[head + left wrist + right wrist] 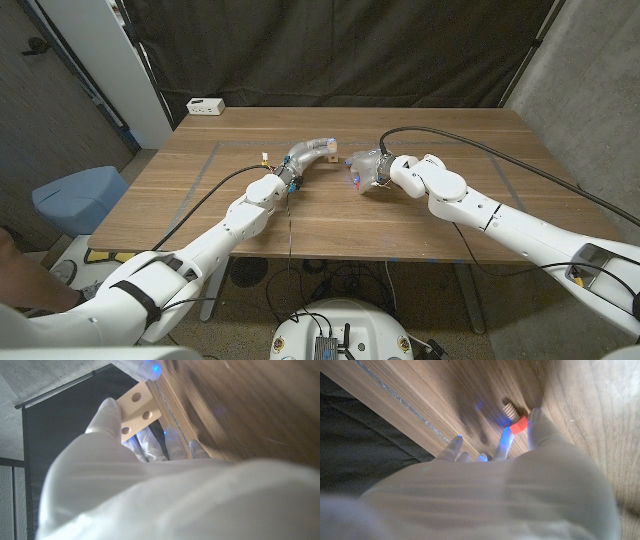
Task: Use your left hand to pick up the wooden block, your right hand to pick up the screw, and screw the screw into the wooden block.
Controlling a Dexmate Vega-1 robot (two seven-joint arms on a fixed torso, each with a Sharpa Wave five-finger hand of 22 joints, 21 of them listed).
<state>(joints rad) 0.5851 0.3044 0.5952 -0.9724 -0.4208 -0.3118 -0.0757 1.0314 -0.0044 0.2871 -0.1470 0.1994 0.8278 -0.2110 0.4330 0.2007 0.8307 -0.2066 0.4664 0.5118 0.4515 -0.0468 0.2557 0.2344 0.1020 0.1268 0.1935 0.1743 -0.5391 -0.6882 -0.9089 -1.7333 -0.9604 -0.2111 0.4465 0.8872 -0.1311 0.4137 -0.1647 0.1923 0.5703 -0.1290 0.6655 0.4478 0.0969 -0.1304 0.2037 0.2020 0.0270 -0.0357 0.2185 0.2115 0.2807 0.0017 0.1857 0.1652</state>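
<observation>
Centrally in the head view, a wooden table (pixel 420 215) was seen from above, with two white robot arms reaching in from the bottom corners. The left hand (pixel 305 155), just above the middle of the frame, was clasped around a pale wooden block (pixel 329 149), which was held up off the table. In the left wrist view, the block (pixel 136 409) was shown near the top centre with round holes in its face, pinched between gloved fingers (pixel 106 416). The right hand (pixel 368 168) was placed just right of the block, close to it. In the right wrist view, a wooden screw (pixel 514 415) with a red head lay between the open fingertips (pixel 536 421) at upper right, on the tabletop. A white box (pixel 206 105) was set at the table's far left corner.
</observation>
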